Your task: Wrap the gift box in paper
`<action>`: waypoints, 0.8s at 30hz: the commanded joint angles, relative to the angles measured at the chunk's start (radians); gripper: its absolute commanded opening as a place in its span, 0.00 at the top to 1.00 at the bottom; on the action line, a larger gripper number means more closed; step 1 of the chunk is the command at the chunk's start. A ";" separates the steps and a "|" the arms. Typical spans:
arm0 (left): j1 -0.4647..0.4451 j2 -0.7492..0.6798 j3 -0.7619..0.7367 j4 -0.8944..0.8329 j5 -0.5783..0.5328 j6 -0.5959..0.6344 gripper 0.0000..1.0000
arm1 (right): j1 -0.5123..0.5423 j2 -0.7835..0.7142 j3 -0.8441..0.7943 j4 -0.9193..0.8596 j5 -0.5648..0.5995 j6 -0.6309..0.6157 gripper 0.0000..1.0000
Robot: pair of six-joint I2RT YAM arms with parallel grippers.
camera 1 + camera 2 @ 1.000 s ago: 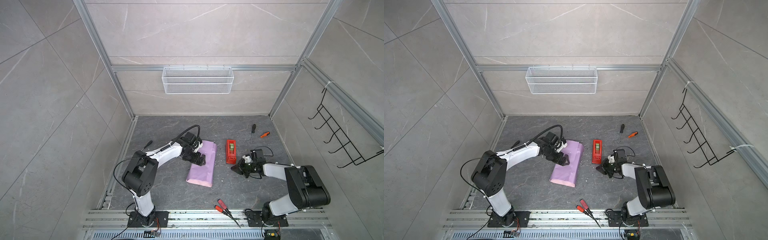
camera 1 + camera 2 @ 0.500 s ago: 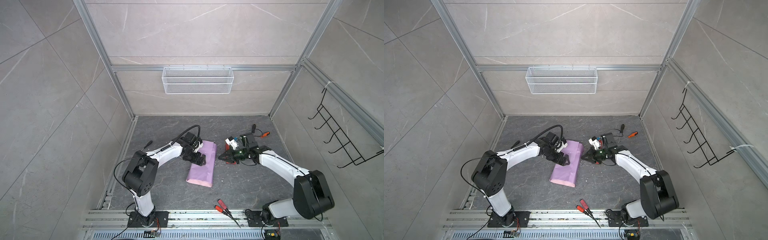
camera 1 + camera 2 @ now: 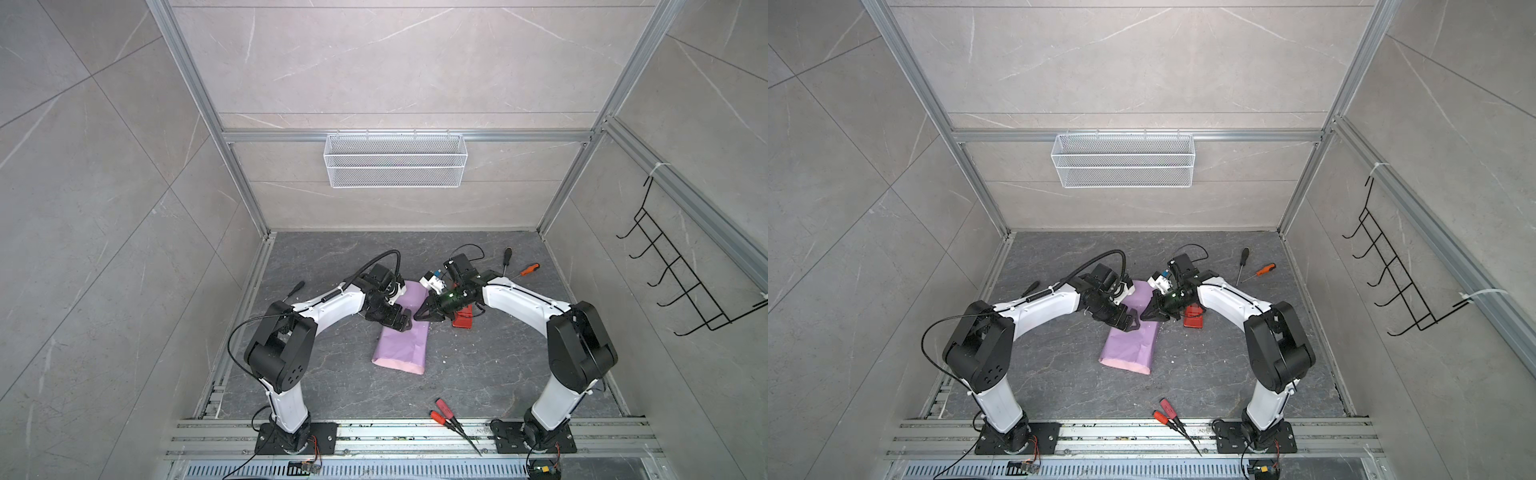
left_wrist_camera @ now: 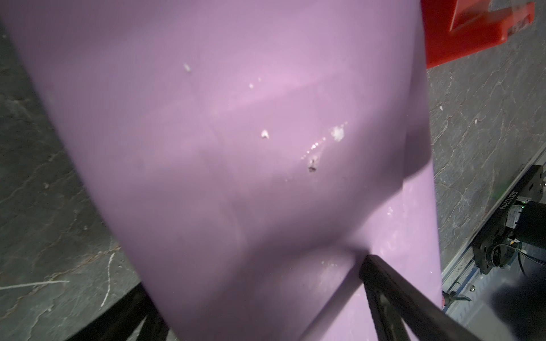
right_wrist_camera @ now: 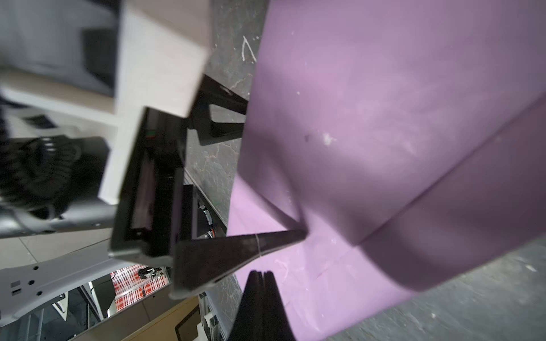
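Note:
The paper lies on the floor in the middle, folded over into a long lilac bundle with a pale pink edge at the near end. The gift box is hidden. My left gripper is open, its fingers straddling the raised fold of paper, one tip resting on the flat flap. My right gripper is shut and holds nothing. It hovers just over the paper's right edge, close to the left gripper.
A red tape dispenser sits right of the paper, under the right arm. Two screwdrivers lie at the back right. Red-handled pliers lie at the front. A wire basket hangs on the back wall.
The right arm has swung left from beyond the tape dispenser, over it, to the paper's right edge, staying shut. The left arm and the paper have not moved.

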 commanded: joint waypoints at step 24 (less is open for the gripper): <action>-0.014 0.031 -0.020 -0.026 -0.083 0.011 0.03 | 0.008 0.121 0.102 -0.214 0.217 -0.058 1.00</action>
